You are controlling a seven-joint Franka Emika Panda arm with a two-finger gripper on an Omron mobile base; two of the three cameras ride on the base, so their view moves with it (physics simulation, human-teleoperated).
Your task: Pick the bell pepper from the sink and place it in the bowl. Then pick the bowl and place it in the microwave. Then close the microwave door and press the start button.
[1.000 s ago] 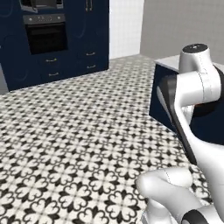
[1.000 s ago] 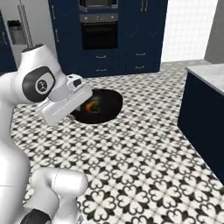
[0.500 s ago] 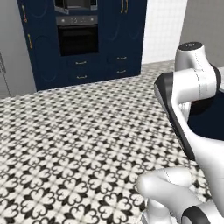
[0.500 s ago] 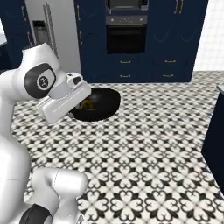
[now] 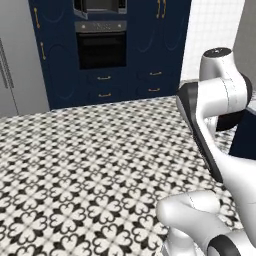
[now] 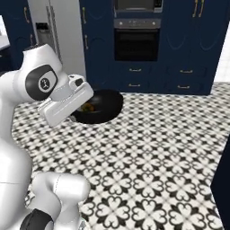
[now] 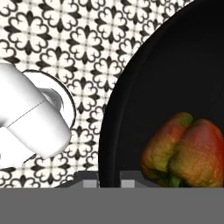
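Above the patterned floor, the bowl (image 6: 99,106) is carried at its rim by the gripper (image 7: 108,176), jaws closed on it, with the pepper (image 7: 183,151) lying inside; a tilt or jolt could spill the pepper, or the narrow rim hold could slip

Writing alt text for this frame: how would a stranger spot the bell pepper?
Find the white robot arm over the patterned floor. At its hand is a round black bowl; the orange-red, green-tinged bell pepper lies inside, the only coloured thing against the black.
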